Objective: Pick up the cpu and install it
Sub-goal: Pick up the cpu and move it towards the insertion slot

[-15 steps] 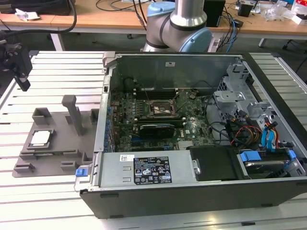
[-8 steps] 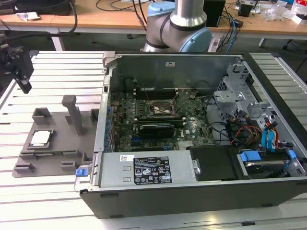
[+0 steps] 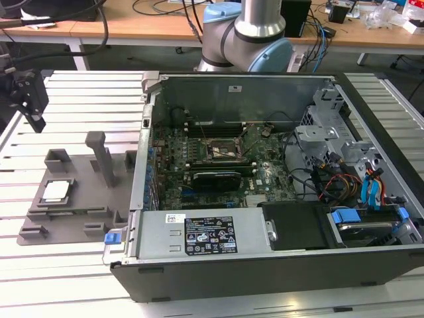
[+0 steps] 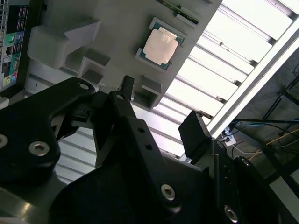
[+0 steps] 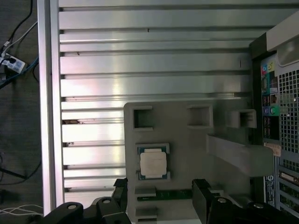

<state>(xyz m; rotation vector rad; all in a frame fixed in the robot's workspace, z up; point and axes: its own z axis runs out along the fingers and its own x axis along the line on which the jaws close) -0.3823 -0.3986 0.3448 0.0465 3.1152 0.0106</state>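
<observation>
In the exterior view, the cpu (image 3: pixel 55 191) is seated in a square recess of the grey tray (image 3: pixel 73 218), beside the open computer case (image 3: pixel 265 258). In the second wrist view, its pale silvery top and darker rim are shown. In the first wrist view, the gripper (image 5: pixel 161 189) is seen spread wide, with nothing held.

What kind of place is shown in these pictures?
Probably a robotics lab: a robot arm stands behind an opened desktop computer on a slotted aluminium table, with cable-strewn wooden desks beyond.
</observation>
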